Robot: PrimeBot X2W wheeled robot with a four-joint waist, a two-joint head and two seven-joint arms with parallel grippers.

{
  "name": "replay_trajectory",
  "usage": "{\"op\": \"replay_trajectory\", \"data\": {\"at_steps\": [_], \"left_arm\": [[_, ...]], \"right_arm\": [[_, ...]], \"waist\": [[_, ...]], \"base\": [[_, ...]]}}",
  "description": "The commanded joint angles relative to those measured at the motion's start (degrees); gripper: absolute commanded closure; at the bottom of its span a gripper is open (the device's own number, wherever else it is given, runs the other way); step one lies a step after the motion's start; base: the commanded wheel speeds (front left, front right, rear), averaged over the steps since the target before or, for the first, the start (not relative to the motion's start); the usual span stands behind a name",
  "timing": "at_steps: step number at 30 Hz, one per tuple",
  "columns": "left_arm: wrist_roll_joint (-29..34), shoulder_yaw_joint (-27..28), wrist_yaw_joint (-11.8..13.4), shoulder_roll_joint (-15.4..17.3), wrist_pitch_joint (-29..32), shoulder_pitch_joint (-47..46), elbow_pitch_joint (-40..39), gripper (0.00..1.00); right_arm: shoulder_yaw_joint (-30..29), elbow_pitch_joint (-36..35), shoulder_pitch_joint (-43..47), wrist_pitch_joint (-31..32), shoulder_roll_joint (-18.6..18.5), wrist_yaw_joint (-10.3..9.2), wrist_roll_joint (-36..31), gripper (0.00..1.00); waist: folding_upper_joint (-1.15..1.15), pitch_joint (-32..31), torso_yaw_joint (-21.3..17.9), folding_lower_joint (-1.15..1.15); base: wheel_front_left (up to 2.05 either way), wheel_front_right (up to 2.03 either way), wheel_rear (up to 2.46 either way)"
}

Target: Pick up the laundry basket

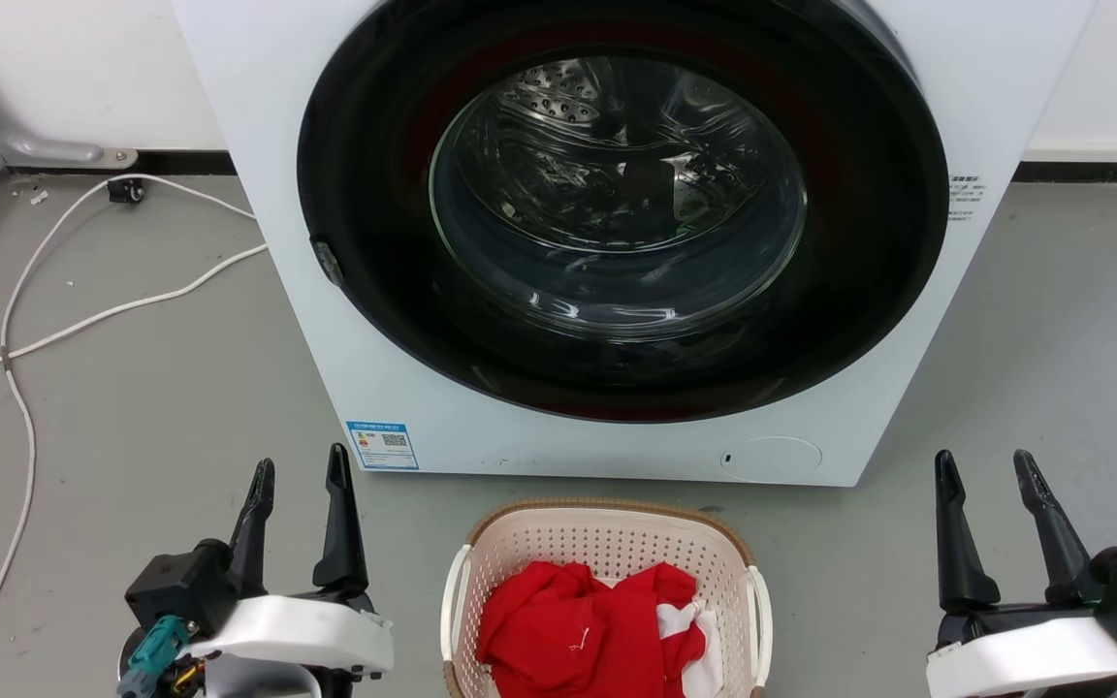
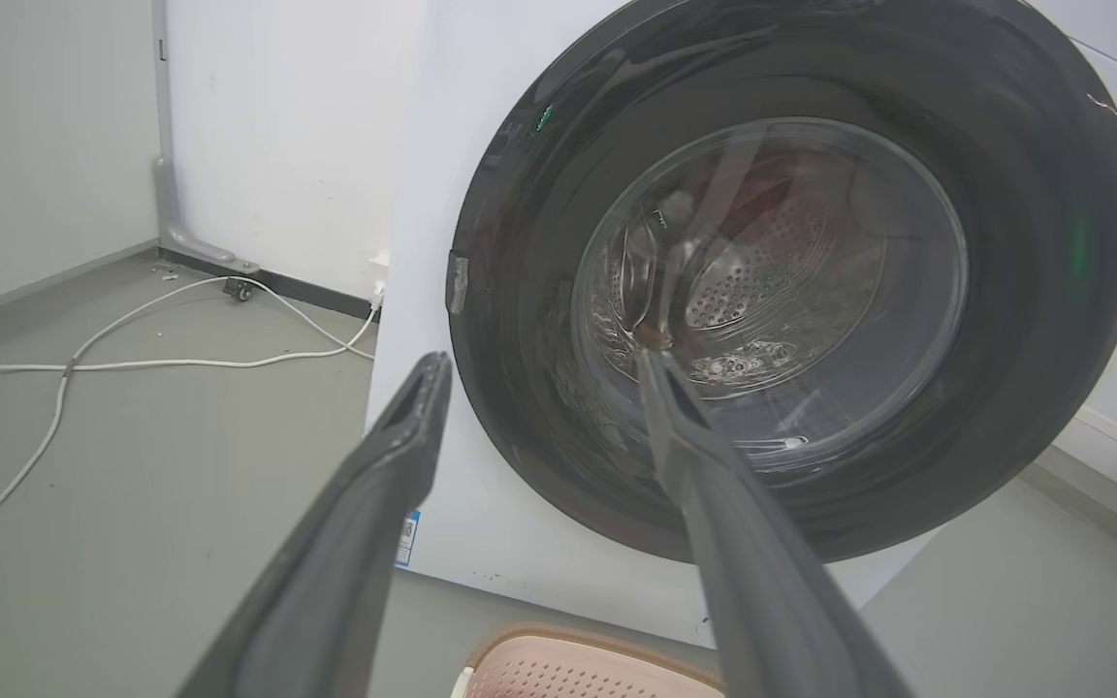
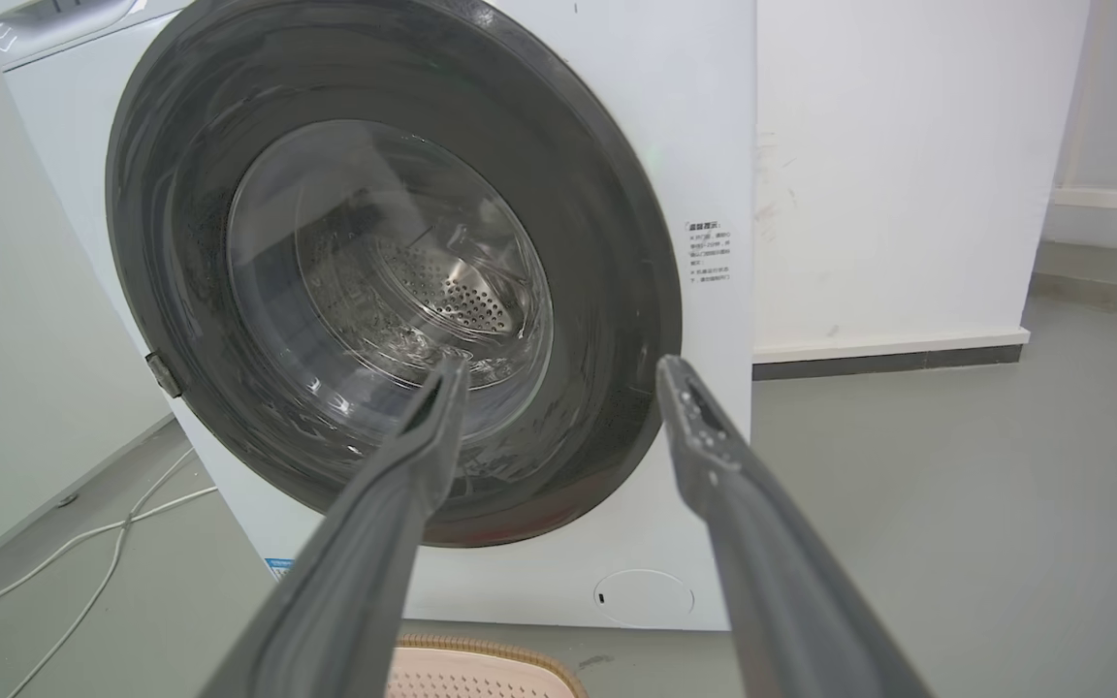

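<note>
Pale plastic laundry basket full of little holes, brown woven-look rim, crumpled red cloth inside, smooth white washing machine, shiny glass door, shiny metal drum, dull grey floor

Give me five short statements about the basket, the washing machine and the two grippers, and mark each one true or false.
1. The laundry basket stands on the floor in front of the washing machine. True.
2. The basket is empty. False: red clothing lies in it.
3. The left gripper and the right gripper are both open. True.
4. The washing machine's door is swung wide open. False: the round door is shut.
5. The left gripper grips a basket handle. False: it is off to the basket's side and holds nothing.
</note>
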Motion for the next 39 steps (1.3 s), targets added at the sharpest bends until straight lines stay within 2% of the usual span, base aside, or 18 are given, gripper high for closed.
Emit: {"op": "replay_trajectory", "data": {"at_steps": [1, 32, 39], "left_arm": [[1.4, 0.0, 0.2, 0.1, -0.6, 0.2, -0.5, 0.00], [14.1, -1.2, 1.8, 0.2, -3.9, 1.7, -0.8, 0.00], [13.9, -1.0, 2.0, 0.2, -3.8, 2.0, -0.4, 0.00]], "right_arm": [[0.1, -0.8, 0.6, -0.5, -0.2, 0.00, -1.5, 0.00], [0.0, -1.6, 2.7, -3.8, -0.3, -0.01, -15.6, 0.00], [-0.5, -0.6, 2.6, -3.8, -0.2, -0.01, -14.3, 0.00]], "waist": [[0.00, 0.0, 0.0, 0.00], [0.00, -0.3, -0.2, 0.00], [0.00, -0.4, -0.2, 0.00]], "base": [[0.00, 0.00, 0.00], [0.00, 0.00, 0.00], [0.00, 0.00, 0.00]]}}
